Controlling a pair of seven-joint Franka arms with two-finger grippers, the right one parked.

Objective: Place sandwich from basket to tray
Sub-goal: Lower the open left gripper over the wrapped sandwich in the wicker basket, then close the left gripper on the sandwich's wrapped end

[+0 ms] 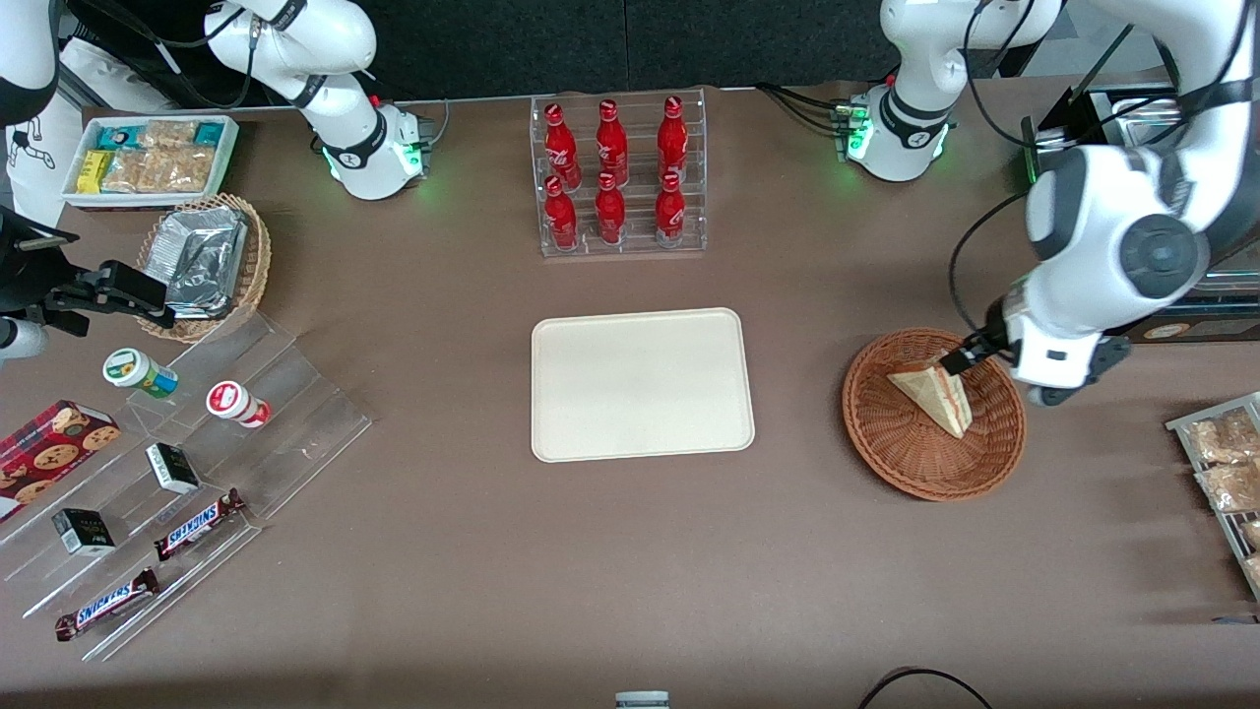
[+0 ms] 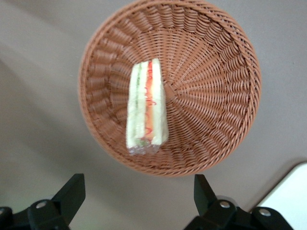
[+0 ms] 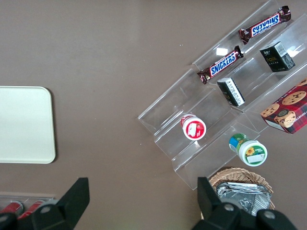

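Observation:
The sandwich (image 1: 935, 394) lies in the reddish-brown wicker basket (image 1: 891, 433), toward the working arm's end of the table. In the left wrist view the sandwich (image 2: 146, 108) shows its red and yellow filling, lying in the basket (image 2: 211, 96). My left gripper (image 1: 960, 359) hangs open and empty above the basket's rim, well above the sandwich, touching nothing. In the wrist view its fingers (image 2: 72, 191) stand wide apart over bare table beside the basket. The cream-white tray (image 1: 642, 384) lies mid-table, beside the basket; a corner of the tray (image 2: 292, 196) shows in the wrist view.
A clear rack of red bottles (image 1: 618, 177) stands farther from the front camera than the tray. Tan snack packets (image 1: 1221, 463) lie at the working arm's end. A clear stepped display (image 1: 187, 473) with snacks and a smaller wicker basket (image 1: 207, 266) sit toward the parked arm's end.

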